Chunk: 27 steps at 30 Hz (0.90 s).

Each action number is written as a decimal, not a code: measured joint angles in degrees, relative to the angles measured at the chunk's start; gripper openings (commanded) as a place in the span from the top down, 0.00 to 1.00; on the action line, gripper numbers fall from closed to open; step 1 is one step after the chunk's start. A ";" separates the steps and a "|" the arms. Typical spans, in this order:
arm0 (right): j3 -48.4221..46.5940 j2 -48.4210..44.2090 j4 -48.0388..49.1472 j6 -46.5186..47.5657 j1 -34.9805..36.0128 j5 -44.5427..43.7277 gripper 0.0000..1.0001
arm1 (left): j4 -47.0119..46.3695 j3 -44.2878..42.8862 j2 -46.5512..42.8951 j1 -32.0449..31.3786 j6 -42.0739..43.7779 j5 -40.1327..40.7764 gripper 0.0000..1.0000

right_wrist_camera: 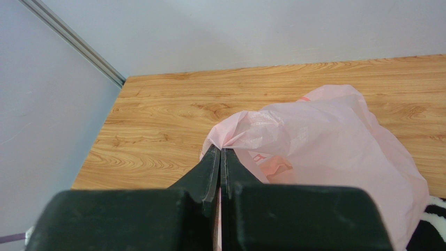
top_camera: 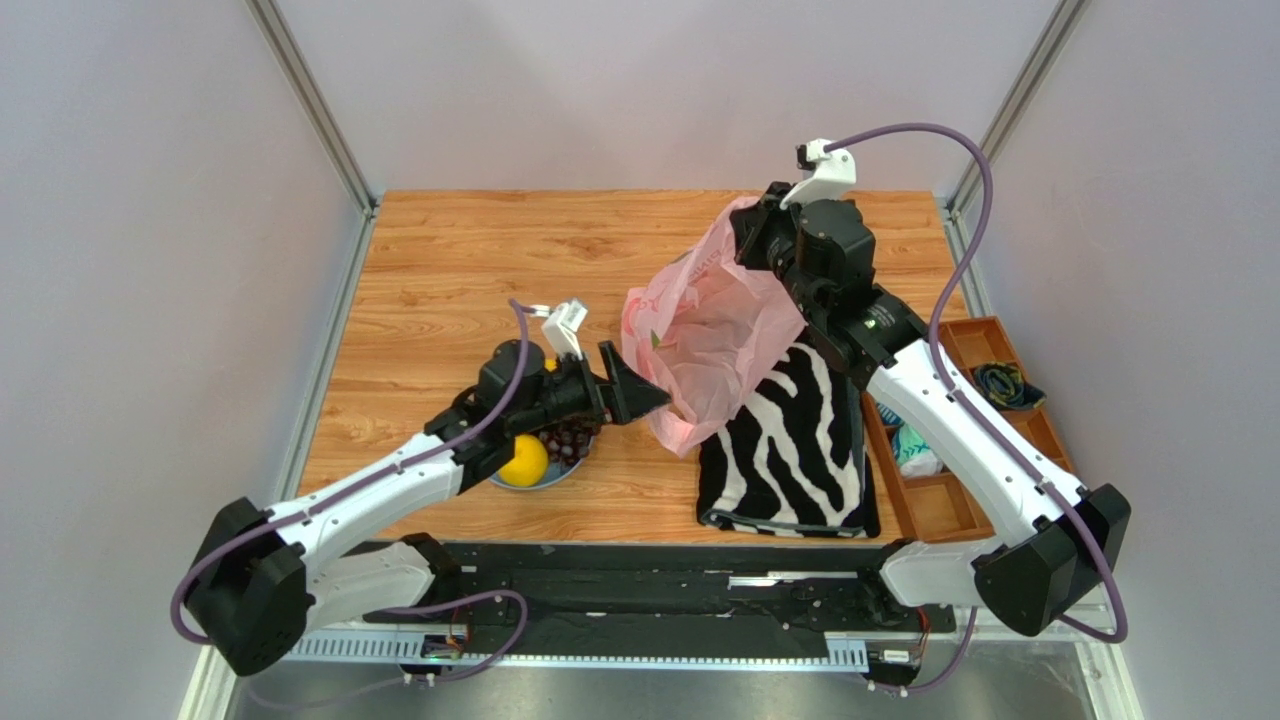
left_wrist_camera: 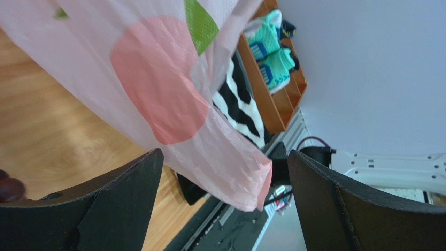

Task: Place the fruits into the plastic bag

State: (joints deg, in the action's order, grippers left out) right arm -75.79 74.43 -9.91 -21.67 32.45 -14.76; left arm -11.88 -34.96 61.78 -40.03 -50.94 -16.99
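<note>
Plate [top_camera: 568,470]: mostly under the left arm, only a blue sliver of rim visible. Yellow citrus [top_camera: 523,462] and dark fruits [top_camera: 573,440] part-covered by the same arm; number unclear. Plastic bag [top_camera: 714,338]: contents not discernible. Zebra cloth [top_camera: 789,450]: far end under the bag. Left wrist view: bag runs off the top edge; dark round fruit [left_wrist_camera: 8,189] cut by left edge.

1. The plastic bag [top_camera: 706,338] was thin pink plastic, see-through, crinkly and a little shiny.
2. The table [top_camera: 451,285] was smooth wood with wavy lines.
3. The striped cloth [top_camera: 789,450] looked soft and not shiny.
4. The left gripper [left_wrist_camera: 224,154] was dull black plastic.
5. The tray [top_camera: 939,510] was plain wood.
6. The left arm [top_camera: 376,483] had a smooth, shiny white plastic cover.
</note>
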 measured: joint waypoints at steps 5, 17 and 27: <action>0.02 0.52 0.33 0.00 0.44 -1.05 1.00 | -1.14 0.00 1.77 -4.13 -2.45 1.20 0.02; 0.81 0.52 0.92 -0.04 0.52 -2.56 1.00 | -2.69 2.78 3.89 -7.43 -6.86 5.81 0.02; 1.73 0.52 1.36 -0.87 0.90 -2.97 1.00 | -7.28 4.57 10.12 -9.11 -9.25 11.82 0.04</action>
State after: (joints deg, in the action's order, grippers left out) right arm -74.06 74.96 -8.56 -22.55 33.34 -17.74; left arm -19.16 -30.39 71.90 -49.15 -60.18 -5.17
